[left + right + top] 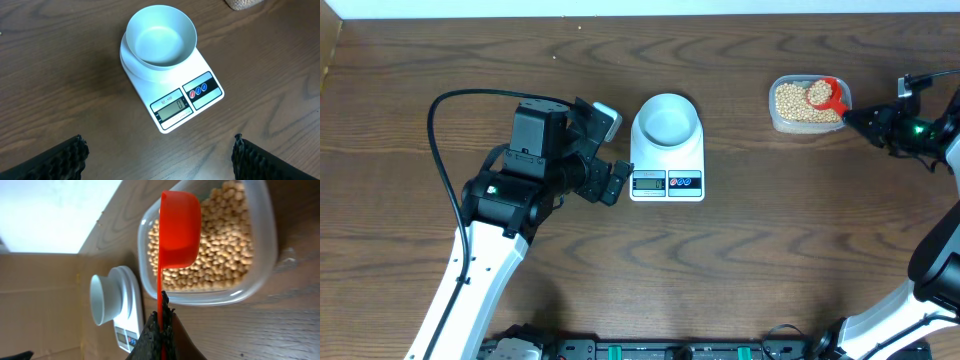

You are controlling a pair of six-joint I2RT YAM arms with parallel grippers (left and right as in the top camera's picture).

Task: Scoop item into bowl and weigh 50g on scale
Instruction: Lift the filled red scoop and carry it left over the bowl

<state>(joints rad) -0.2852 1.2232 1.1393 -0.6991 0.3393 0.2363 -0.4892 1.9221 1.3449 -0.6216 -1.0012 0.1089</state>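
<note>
Standing wide apart, the left gripper (611,152) has its jaws just beside the flat white scale (692,160), which carries the smooth, round pale bowl (667,122), empty. Rightward, a clear plastic tub (773,112) holds the small tan beans (792,104). The right gripper (850,116) pinches a red scoop (830,94) by its thin handle over them.

In the overhead view the bowl (667,120) sits on the rear of the scale (692,160), just above frame centre. The tub (805,128) lies at upper right, well apart from them, with the beans (790,103) in it and the scoop (828,95) over its right end.
</note>
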